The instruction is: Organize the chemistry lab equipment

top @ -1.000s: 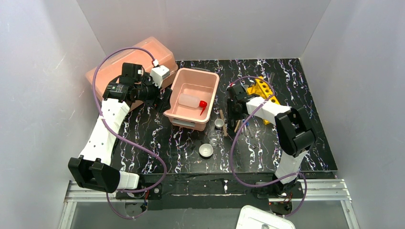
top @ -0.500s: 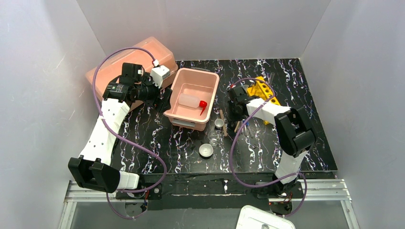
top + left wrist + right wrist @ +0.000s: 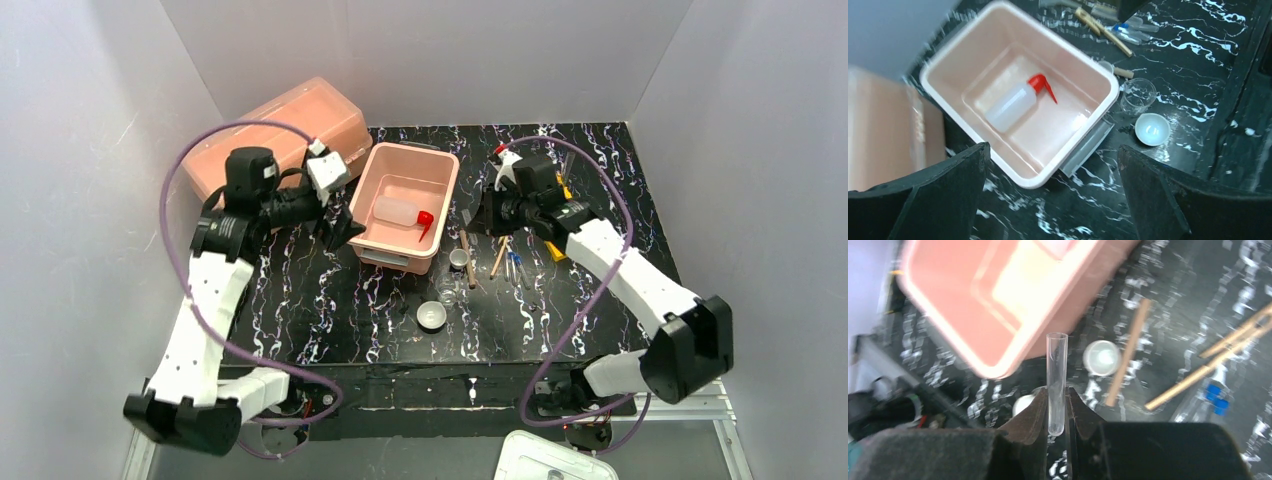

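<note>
Tube (image 3: 1056,375) clamped near its rounded end between right gripper (image 3: 1056,421) fingers (image 3: 1034,415), open mouth pointing away from the wrist. Jaws narrowed to the tube's width, with nothing else in them. Held above the table (image 3: 330,300), just off the right side of the tub (image 3: 372,168), over the loose items there.

Left gripper (image 3: 1053,200) spread wide and empty, hanging at the tub's left wall, between tub and box (image 3: 270,125).

Bottle (image 3: 1013,102) on its side inside the tub, red spout toward the right wall, no other item visible in there.

Loose on the table, off the tub's near-right corner:
- two beakers (image 3: 447,290), one just behind the other, both upright
- dish (image 3: 431,316) nearer the front edge, apart from the beakers, hollow side up
- sticks (image 3: 466,255), one beside the rear beaker, the others crossed at an angle further right
- capped tubes (image 3: 515,265) with blue tops, flat, just beside the angled sticks

Rack (image 3: 555,249) mostly hidden behind the right arm, only yellow slivers showing; contents impossible to tell.
</note>
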Motion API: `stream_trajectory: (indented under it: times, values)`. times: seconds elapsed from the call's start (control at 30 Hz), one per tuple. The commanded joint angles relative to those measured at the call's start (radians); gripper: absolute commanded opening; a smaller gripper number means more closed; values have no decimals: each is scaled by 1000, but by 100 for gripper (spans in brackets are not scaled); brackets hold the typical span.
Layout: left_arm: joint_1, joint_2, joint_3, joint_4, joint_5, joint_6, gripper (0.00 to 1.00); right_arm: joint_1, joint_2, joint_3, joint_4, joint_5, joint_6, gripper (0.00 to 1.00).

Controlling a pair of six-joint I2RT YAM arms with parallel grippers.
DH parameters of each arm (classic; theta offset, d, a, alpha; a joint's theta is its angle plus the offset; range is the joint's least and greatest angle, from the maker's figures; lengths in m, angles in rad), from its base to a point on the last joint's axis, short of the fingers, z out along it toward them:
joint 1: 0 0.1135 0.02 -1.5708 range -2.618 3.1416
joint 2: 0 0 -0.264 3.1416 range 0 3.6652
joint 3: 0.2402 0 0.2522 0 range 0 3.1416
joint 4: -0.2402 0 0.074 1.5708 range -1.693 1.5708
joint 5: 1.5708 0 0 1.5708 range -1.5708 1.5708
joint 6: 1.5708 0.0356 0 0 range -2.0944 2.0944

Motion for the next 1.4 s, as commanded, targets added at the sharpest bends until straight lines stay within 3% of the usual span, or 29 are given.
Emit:
stream_trajectory:
  times: [0.0,0.27,0.47,0.8,0.9,1.07,1.37]
  values:
    - [-27,-123,-34,55,137,293,98,5,-53,72,-41,-337,-32,9]
    - [-99,-246,-139,19,274,1010,98,20,-62,147,-23,-701,20,7]
    - [-213,-236,-175,50,246,1228,98,42,11,276,-161,-752,69,7]
    - [-364,-199,-251,182,106,1270,93,105,116,338,-94,-736,261,5]
    - [-376,-190,-287,233,52,1273,87,117,124,329,-38,-742,314,5]
    - [-398,-196,-320,282,-6,1214,64,118,130,247,188,-808,522,2]
    - [-411,-203,-375,364,-69,1213,57,133,157,247,215,-823,562,1]
